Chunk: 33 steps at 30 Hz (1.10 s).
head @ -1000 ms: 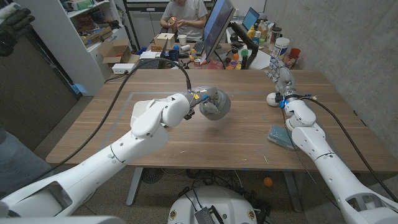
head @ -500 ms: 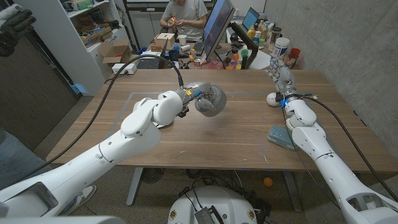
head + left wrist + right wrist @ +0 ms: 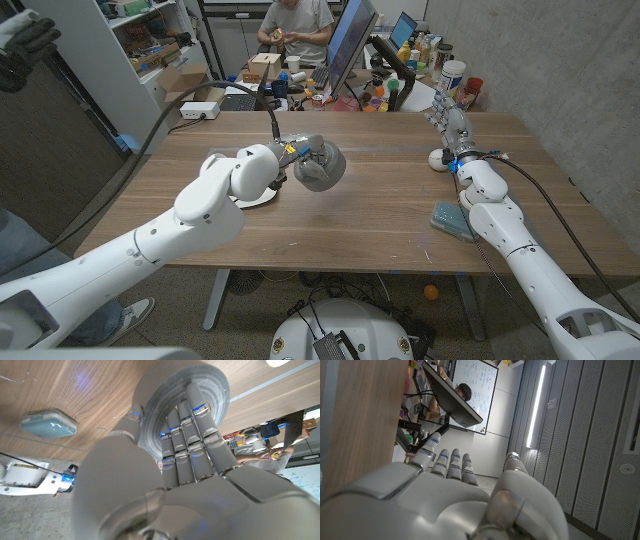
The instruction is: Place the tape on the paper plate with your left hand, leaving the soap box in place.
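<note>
Gripping the grey tape (image 3: 322,167) roll, left hand (image 3: 305,160) holds it above the desk (image 3: 380,215), fingers (image 3: 192,435) wrapped across its face. Paper plate (image 3: 262,199) peeks out just left, under the forearm. Teal soap box (image 3: 451,220) lies near right edge. Right hand (image 3: 446,120) stands far right, fingers loosely extended, holding nothing.

Wooden table (image 3: 350,225), grey concrete wall (image 3: 580,60), white shelving (image 3: 120,40), cluttered desk with monitor (image 3: 350,45), seated person (image 3: 295,25)
</note>
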{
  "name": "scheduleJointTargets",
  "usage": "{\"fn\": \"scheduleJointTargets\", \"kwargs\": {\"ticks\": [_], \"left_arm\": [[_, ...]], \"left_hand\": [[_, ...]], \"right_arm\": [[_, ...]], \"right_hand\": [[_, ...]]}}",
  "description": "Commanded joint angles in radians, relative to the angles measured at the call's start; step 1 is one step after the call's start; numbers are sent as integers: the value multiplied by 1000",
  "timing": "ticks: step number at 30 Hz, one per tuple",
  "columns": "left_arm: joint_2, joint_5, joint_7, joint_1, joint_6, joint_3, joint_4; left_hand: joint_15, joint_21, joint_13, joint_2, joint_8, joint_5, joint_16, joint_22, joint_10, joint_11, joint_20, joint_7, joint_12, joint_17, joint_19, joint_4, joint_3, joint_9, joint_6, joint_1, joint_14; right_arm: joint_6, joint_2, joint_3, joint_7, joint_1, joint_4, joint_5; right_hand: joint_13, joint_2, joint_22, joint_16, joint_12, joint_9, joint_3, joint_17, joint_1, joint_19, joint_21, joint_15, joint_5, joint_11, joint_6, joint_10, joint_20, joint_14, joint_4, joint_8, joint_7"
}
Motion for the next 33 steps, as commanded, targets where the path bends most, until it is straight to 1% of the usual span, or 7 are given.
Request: {"fn": "scheduleJointTargets", "kwargs": {"ticks": [1,7,14,18,24,33], "left_arm": [[86,103,-108,23,113,-25,-58],[112,82,-93,69,135,-68,-64],[158,49,-76,108,176,-113,-70],[181,30,-62,118,194,-126,-61],[205,3,-10,130,194,-137,-37],[254,-20,-1,118,201,-133,11]], "left_hand": [[-203,9,16,108,11,23,1,0,143,-148,2,-106,3,5,-4,8,17,27,115,99,186],[-204,10,22,108,11,24,-2,0,143,-148,1,-108,2,5,-5,8,17,27,115,99,185],[-204,11,27,108,10,24,-5,-1,143,-150,2,-106,1,5,-8,9,16,27,113,99,183],[-206,11,31,108,11,24,-5,-1,144,-149,3,-110,0,7,-10,9,15,28,113,98,182],[-206,12,35,109,12,24,-6,-1,144,-153,2,-115,-1,7,-12,11,15,27,118,96,182],[-211,12,44,108,12,22,-11,-1,144,-158,-2,-117,-4,8,-20,12,10,25,119,93,173]], "right_arm": [[1,12,-11,8,17,30,-2],[-4,17,-19,6,28,40,-9],[-13,24,-32,0,44,53,-19],[-16,31,-38,-3,51,66,-23],[-20,42,-45,-8,59,87,-26],[-27,50,-52,-20,74,103,-38]], "right_hand": [[4,-2,2,-3,4,4,-1,2,-3,0,3,-1,6,7,6,2,0,5,-3,3,6],[4,-3,2,-3,4,4,-2,2,-3,-1,3,-1,6,6,6,3,-1,5,-3,3,5],[4,-3,2,-3,4,4,-2,2,-3,-1,3,-1,6,7,6,3,-1,5,-4,3,5],[4,-3,2,-2,4,4,-3,2,-4,-1,3,-1,6,7,6,3,0,6,-4,3,4],[4,-3,2,-3,4,4,-3,2,-5,-1,3,-1,6,7,5,4,-1,5,-4,3,5],[4,-2,2,-2,5,4,-4,2,-5,-1,3,-3,6,7,7,4,0,6,-4,3,4]]}}
